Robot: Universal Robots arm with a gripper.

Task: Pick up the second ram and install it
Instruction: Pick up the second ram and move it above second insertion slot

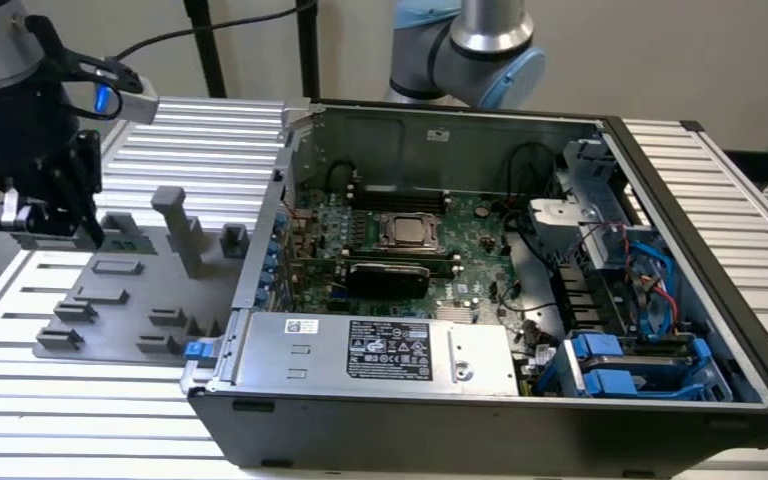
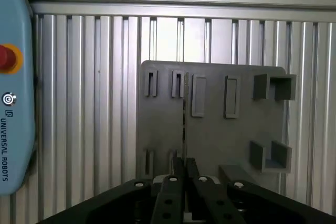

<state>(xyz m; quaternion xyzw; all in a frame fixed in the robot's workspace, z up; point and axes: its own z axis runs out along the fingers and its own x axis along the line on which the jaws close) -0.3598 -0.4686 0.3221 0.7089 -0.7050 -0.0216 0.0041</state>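
Gripper [image 2: 184, 176] above the grey holder tray [image 2: 215, 140] on the ribbed aluminium table [image 2: 84, 103], fingers pinched together on the second ram [image 2: 185, 119], seen edge-on as a thin strip; the open computer case [image 1: 491, 430] lies to the exterior view's right

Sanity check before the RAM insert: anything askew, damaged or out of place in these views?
Nothing stands out. The gripper is shut on the second ram, which reads edge-on and straight over the grey holder tray. The open case and its motherboard show no loose or spilled parts.
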